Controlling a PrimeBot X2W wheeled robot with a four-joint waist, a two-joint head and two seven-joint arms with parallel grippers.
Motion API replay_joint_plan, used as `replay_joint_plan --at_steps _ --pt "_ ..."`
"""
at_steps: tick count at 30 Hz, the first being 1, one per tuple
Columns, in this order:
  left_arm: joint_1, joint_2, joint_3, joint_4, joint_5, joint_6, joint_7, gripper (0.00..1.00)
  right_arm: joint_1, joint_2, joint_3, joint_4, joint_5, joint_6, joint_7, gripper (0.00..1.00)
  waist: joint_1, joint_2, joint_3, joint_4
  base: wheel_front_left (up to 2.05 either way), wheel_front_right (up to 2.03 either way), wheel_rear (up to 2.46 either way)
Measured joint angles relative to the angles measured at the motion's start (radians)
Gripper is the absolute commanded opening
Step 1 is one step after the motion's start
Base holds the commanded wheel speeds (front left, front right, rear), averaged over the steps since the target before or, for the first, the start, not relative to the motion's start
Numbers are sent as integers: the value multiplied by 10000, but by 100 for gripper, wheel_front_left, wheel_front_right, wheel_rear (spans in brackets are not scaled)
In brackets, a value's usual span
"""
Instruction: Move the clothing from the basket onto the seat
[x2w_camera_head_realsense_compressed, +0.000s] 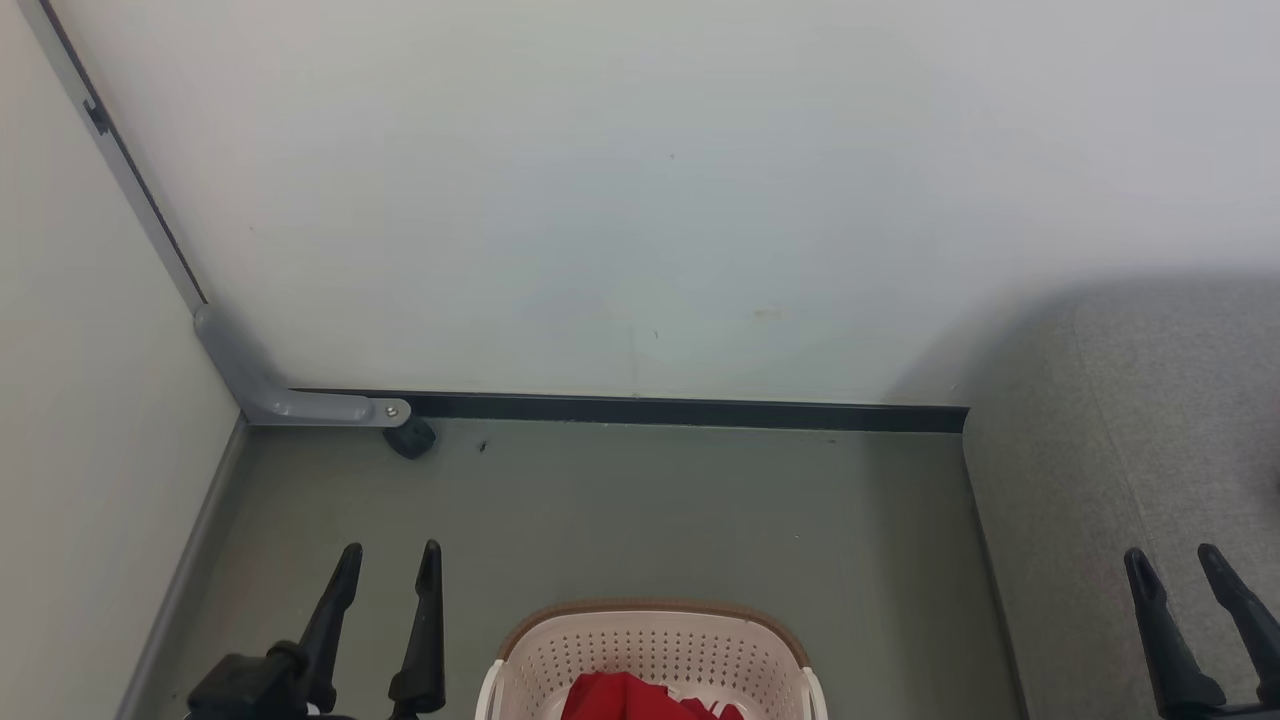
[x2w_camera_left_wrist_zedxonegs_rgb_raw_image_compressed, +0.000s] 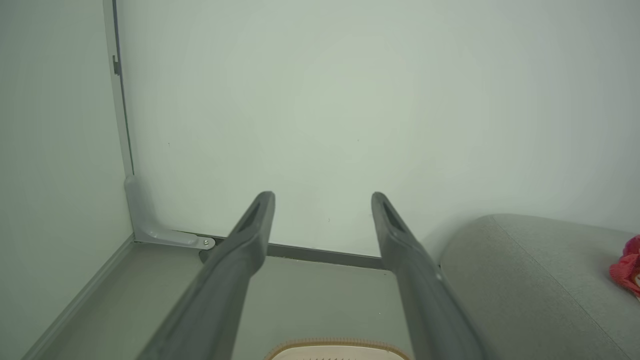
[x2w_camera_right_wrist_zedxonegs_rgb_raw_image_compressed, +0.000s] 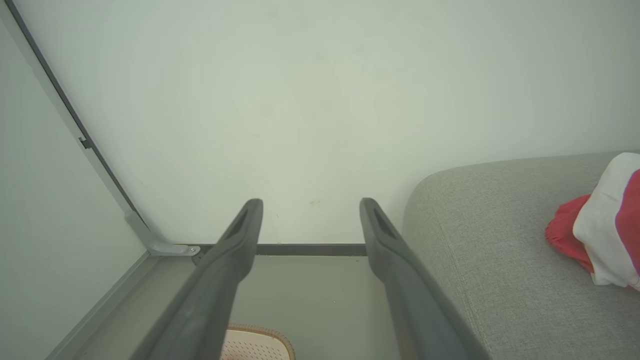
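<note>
The cream perforated basket (x2w_camera_head_realsense_compressed: 650, 650) with a brown rim stands on the floor at the bottom centre of the head view, with red clothing (x2w_camera_head_realsense_compressed: 640, 698) inside it. Its rim also shows in the left wrist view (x2w_camera_left_wrist_zedxonegs_rgb_raw_image_compressed: 337, 346) and the right wrist view (x2w_camera_right_wrist_zedxonegs_rgb_raw_image_compressed: 260, 336). The grey seat (x2w_camera_head_realsense_compressed: 1130, 470) fills the right side. A red and white garment (x2w_camera_right_wrist_zedxonegs_rgb_raw_image_compressed: 605, 225) lies on the seat (x2w_camera_right_wrist_zedxonegs_rgb_raw_image_compressed: 500, 250); a pink-red edge of clothing (x2w_camera_left_wrist_zedxonegs_rgb_raw_image_compressed: 629, 265) also lies there. My left gripper (x2w_camera_head_realsense_compressed: 390, 562) is open, left of the basket. My right gripper (x2w_camera_head_realsense_compressed: 1175, 562) is open over the seat's front part.
A pale wall (x2w_camera_head_realsense_compressed: 650, 200) runs across the back with a dark baseboard (x2w_camera_head_realsense_compressed: 690, 412). A side panel (x2w_camera_head_realsense_compressed: 80, 450) closes the left, with a grey corner bracket (x2w_camera_head_realsense_compressed: 290, 400) and a small black piece (x2w_camera_head_realsense_compressed: 412, 438) at its foot. Grey floor (x2w_camera_head_realsense_compressed: 650, 510) lies between basket and wall.
</note>
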Motion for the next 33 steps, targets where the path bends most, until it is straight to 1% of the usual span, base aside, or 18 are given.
replay_joint_plan --at_steps 12,14,18,19,25,33 --pt "0 -58 84 -82 157 0 186 100 -4 213 -159 -25 -395 21 0 100 0 0 108 -12 0 0 0" --pt "0 -65 84 -96 194 0 192 100 -11 247 -194 -23 -435 102 0 100 0 0 130 -26 0 0 0" --pt "6 -75 104 -205 343 0 267 100 -28 322 -215 -50 -497 127 0 100 0 0 208 -64 0 0 0" --pt "6 -75 102 -222 343 0 268 100 -38 332 -228 -54 -523 190 0 100 0 0 240 -78 0 0 0" --pt "0 -111 31 -368 408 0 370 100 -66 355 -362 -73 -552 291 0 100 0 1 467 -164 0 0 0" --pt "-118 -155 -31 -466 433 0 543 100 -483 447 -479 -125 -677 456 0 100 0 1 884 -279 0 0 0"
